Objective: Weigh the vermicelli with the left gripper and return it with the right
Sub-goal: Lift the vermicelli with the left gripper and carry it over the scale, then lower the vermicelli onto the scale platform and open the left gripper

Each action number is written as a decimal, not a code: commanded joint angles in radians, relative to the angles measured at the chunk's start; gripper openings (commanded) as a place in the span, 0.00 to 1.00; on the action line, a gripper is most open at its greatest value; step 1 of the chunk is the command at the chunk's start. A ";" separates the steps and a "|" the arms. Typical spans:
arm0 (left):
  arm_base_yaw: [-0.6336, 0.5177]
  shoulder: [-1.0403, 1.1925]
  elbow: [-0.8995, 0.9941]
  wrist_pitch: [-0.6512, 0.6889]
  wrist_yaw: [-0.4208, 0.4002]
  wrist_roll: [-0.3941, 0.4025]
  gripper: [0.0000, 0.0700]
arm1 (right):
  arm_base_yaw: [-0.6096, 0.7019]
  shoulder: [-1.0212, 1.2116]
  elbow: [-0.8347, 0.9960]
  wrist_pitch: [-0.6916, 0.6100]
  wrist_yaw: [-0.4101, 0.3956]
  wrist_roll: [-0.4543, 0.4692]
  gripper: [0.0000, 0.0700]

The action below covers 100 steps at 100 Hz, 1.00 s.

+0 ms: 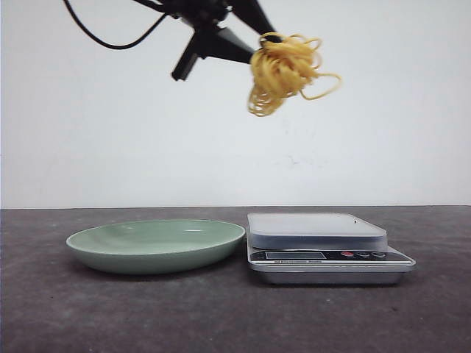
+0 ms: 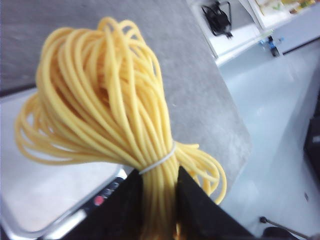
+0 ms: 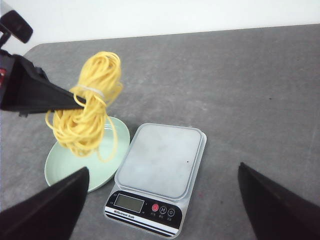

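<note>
The left pincer point(image 1: 266, 35) is clamped on the vermicelli point(image 1: 283, 70), its 2 black fingers point(image 2: 127, 205) pinching the bundle just below a thin white tie. The coil hangs in the air, high above the bench point(image 1: 221, 316), roughly over the gap between the pale green plate point(image 1: 154, 246) and the scale point(image 1: 324, 246). The plate looks empty, so the pickup seems done. The weighing pan point(image 3: 160, 160) is bare and untouched; lowering the noodles onto it is, by my reading, the step in hand. The right pincer point(image 3: 160, 210) hangs spread wide above the scale, holding nothing. Weighing and the right-arm return to the plate both remain.
</note>
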 commanded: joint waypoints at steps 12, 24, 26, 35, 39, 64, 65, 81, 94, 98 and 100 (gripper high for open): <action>-0.021 0.091 0.013 0.038 -0.001 -0.019 0.00 | 0.003 0.003 0.018 0.003 -0.001 -0.011 0.86; -0.024 0.159 0.013 0.038 0.003 -0.019 0.00 | 0.003 0.003 0.018 -0.003 -0.001 -0.011 0.86; -0.024 0.171 0.013 0.039 0.003 -0.019 0.00 | 0.003 0.003 0.018 -0.003 -0.001 -0.011 0.86; -0.024 0.222 0.013 0.048 0.013 -0.018 0.00 | 0.003 0.003 0.018 -0.006 -0.001 -0.011 0.86; -0.024 0.243 0.013 0.056 0.013 -0.018 0.00 | 0.003 0.003 0.018 -0.008 -0.001 -0.011 0.86; -0.030 0.333 0.013 0.108 0.022 -0.018 0.00 | 0.003 0.003 0.018 -0.010 -0.001 -0.011 0.86; -0.030 0.336 0.013 0.107 0.022 -0.018 0.00 | 0.003 0.003 0.018 -0.010 -0.001 -0.011 0.86; -0.030 0.360 0.013 0.097 0.030 -0.014 0.00 | 0.003 0.003 0.018 -0.010 -0.001 -0.011 0.86; -0.031 0.360 0.014 0.106 0.029 -0.004 0.04 | 0.003 0.003 0.018 -0.010 -0.002 -0.011 0.86; -0.030 0.360 0.014 0.107 0.028 -0.007 0.11 | 0.003 0.003 0.018 -0.010 -0.003 -0.011 0.86; -0.027 0.360 0.014 0.107 0.029 -0.008 0.16 | 0.003 0.003 0.018 -0.010 -0.003 -0.011 0.86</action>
